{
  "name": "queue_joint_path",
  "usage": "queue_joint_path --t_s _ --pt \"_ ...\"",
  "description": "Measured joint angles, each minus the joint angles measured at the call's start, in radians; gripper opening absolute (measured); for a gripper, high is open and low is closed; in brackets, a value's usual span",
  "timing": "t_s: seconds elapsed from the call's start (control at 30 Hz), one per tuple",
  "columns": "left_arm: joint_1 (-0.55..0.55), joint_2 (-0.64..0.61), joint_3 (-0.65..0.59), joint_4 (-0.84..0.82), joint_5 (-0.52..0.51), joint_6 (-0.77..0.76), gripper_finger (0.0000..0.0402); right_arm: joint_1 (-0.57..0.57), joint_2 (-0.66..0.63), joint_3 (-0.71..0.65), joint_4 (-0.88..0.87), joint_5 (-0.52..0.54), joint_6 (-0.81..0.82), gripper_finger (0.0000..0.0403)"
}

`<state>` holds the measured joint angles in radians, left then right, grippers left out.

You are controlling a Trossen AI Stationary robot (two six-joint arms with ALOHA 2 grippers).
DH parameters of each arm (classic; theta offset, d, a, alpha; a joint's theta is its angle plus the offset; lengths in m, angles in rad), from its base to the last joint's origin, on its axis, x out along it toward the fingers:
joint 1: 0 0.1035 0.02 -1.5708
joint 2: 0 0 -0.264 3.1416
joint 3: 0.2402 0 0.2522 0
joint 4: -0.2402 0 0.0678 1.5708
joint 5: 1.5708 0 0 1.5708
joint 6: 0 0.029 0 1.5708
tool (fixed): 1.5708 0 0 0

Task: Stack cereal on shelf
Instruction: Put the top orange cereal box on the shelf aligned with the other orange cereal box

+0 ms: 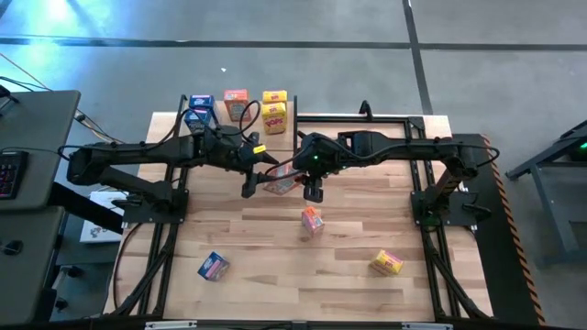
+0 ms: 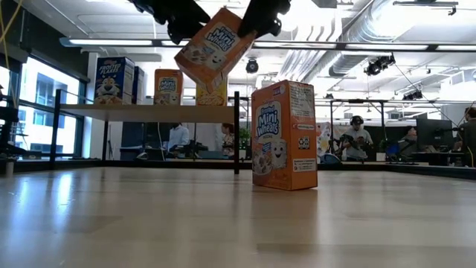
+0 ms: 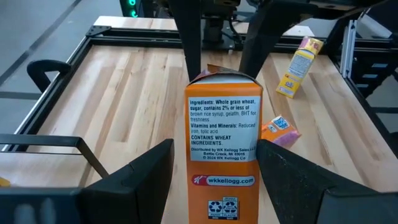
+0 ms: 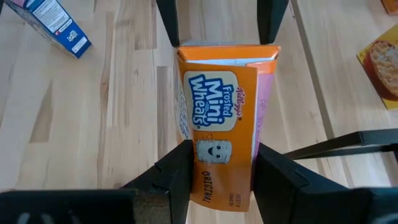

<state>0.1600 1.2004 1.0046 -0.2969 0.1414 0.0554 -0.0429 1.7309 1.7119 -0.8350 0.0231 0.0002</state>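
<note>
Orange Mini-Wheats box (image 2: 214, 46) tilted in air above table (image 1: 367, 220), clamped in right gripper (image 4: 217, 171), left gripper (image 3: 214, 171) part open beside it. Shelf (image 2: 149, 110) behind, five boxes on it.

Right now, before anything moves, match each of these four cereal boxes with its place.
1 tilted orange box
2 upright orange box
3 loose blue box
4 loose yellow box

a on the table, right side
b on the table, middle
c lifted above the table
d on the table, left side

Pairs: 1c, 2b, 3d, 4a
</note>
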Motion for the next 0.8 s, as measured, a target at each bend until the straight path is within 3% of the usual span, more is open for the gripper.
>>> queue_joint_path --t_s 0.33,0.8 --pt "0.0 -0.009 0.0 -0.013 0.006 0.0 0.0223 0.0 0.0 0.0 0.001 -0.017 0.047 0.0135" --pt "0.003 -0.125 0.0 -0.018 -0.005 -0.001 0.0223 0.0 0.065 0.002 0.002 -0.061 0.046 0.0135"
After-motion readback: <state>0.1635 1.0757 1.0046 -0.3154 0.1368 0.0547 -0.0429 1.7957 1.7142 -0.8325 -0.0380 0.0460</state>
